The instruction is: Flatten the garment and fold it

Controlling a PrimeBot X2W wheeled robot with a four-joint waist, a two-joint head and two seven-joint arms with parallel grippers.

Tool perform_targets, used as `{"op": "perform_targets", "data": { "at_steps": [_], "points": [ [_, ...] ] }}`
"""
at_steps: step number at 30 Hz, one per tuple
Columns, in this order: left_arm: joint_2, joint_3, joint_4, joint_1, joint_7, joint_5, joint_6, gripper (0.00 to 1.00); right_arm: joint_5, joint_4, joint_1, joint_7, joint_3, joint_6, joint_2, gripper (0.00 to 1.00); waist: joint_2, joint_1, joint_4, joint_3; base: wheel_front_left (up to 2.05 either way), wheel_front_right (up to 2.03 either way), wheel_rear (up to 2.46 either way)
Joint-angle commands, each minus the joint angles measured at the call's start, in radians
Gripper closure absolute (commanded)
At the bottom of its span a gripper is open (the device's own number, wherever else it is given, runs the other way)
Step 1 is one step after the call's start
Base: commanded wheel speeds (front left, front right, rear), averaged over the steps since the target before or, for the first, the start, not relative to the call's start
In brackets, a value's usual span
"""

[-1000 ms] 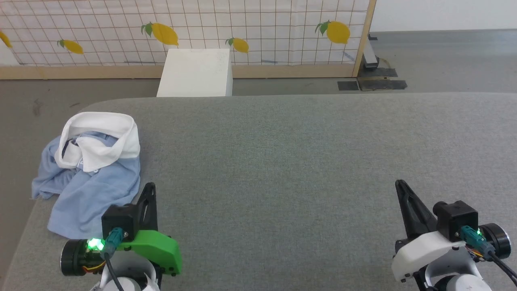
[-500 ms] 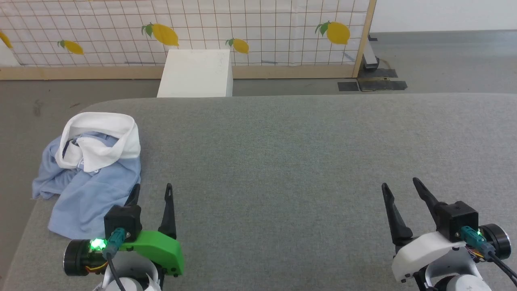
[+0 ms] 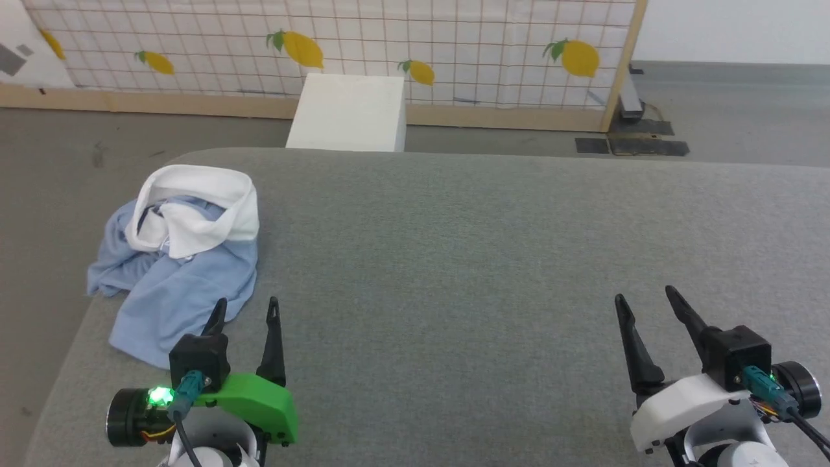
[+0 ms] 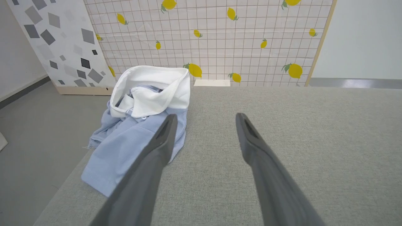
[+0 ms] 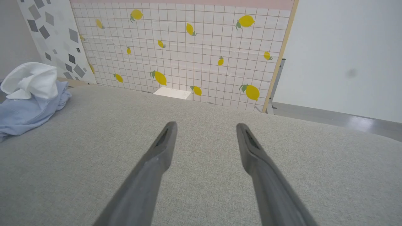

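Both grippers had sprung apart since a second before. The left gripper (image 3: 248,302) and the right gripper (image 3: 645,295) had been pinched shut then, and now each held its two dark fingers spread wide with nothing between them. The whole head picture had also slid sideways, which I put down to the camera turning, because the garment (image 3: 181,285) lay crumpled just as before.

It sat bunched at the far left of the grey padded table (image 3: 454,259), its light blue cloth spilling a little over the table's left edge. Its white collar (image 3: 201,201) stood up open at the far end.

My left gripper sat just near of the heap. In the left wrist view its left finger (image 4: 157,147) crossed in front of the blue hem (image 4: 103,179), and I could not tell whether it touched the cloth. The right gripper was well apart at the near right, over bare table.

Beyond the far edge a white box (image 3: 350,122) stood on the floor before a lemon-print screen (image 3: 454,45).
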Motion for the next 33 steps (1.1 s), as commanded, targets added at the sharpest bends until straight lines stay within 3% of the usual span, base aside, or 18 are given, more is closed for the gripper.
{"op": "perform_targets", "data": {
  "at_steps": [1, 17, 33],
  "points": [
    [0.006, -0.002, 0.006, -0.012, -0.009, -0.008, 0.009, 0.0, 0.01, 0.005, -0.009, -0.013, -0.001, 0.0, 0.0, 0.0, 0.0, 0.0, 0.022, -0.002, 0.0, 0.0, 0.0],
    [0.024, -0.005, 0.019, -0.003, -0.044, -0.037, 0.031, 0.0, 0.016, 0.019, -0.013, -0.043, 0.003, -0.001, 0.001, 0.0, 0.0, 0.0, 0.143, -0.006, 0.0, 0.0, 0.0],
    [0.036, -0.009, 0.031, 0.004, -0.077, -0.062, 0.052, 0.0, 0.028, 0.039, -0.02, -0.073, 0.012, -0.001, 0.001, 0.0, 0.0, 0.0, 0.22, -0.01, 0.0, 0.0, 0.0]
  ]
}}
